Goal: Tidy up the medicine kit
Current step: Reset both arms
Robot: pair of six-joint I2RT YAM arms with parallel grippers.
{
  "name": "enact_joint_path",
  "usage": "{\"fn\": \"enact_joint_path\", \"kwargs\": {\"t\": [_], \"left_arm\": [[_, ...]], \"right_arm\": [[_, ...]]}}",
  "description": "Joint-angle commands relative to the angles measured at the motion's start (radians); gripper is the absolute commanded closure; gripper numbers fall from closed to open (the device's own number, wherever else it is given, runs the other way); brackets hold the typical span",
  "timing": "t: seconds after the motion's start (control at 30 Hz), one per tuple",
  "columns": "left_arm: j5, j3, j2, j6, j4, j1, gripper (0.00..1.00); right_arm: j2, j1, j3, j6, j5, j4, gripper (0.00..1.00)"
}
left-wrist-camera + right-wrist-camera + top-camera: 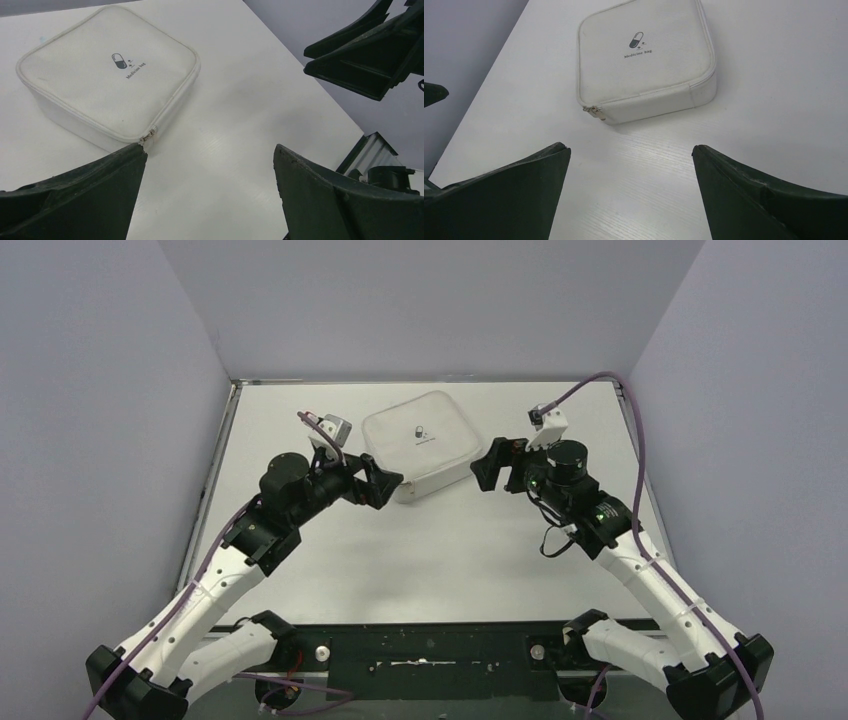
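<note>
Overhead view: the kit lies flat and closed on the table, in the far half and about midway across. The left gripper sits at the kit's near-left corner and the right gripper at its right edge, so the kit lies between the two. This view alone shows both arms reaching inward from their bases. It does not show the zip or any legible writing.

Left wrist view: the left gripper's jaws stand wide apart with nothing between them but bare table. The kit lies ahead and to the left. Its near corner, with the zipper pull, is just beside the tip of the left-hand finger; whether they touch cannot be told. The right gripper's dark fingers show at the upper right, spread and clear of the kit.

Right wrist view: the right gripper's jaws are likewise wide apart and hold nothing. The kit lies ahead, apart from both fingertips, with the zipper pull at its near-left corner and the zip closed along the visible side. A tip of the left gripper shows at the left edge.

Markings: the lid bears a dark pill logo with small plus marks. Beneath it, both wrist views read "Medicine bag". No other writing is visible.
</note>
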Motion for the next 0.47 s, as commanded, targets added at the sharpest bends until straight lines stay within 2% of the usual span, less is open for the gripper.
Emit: {"fn": "enact_joint_path", "kwargs": {"t": [0.0, 0.43], "left_arm": [[0.054, -0.041, -0.078, -0.069, 0.034, 0.004, 0.03], [-0.001, -0.087, -0.117, -0.06, 0.028, 0.004, 0.03]], "right_arm": [[-0.043, 0.003, -0.014, 0.038, 0.039, -0.007, 0.0], [-0.037, 0.002, -0.041, 0.059, 0.12, -0.021, 0.0]]}}
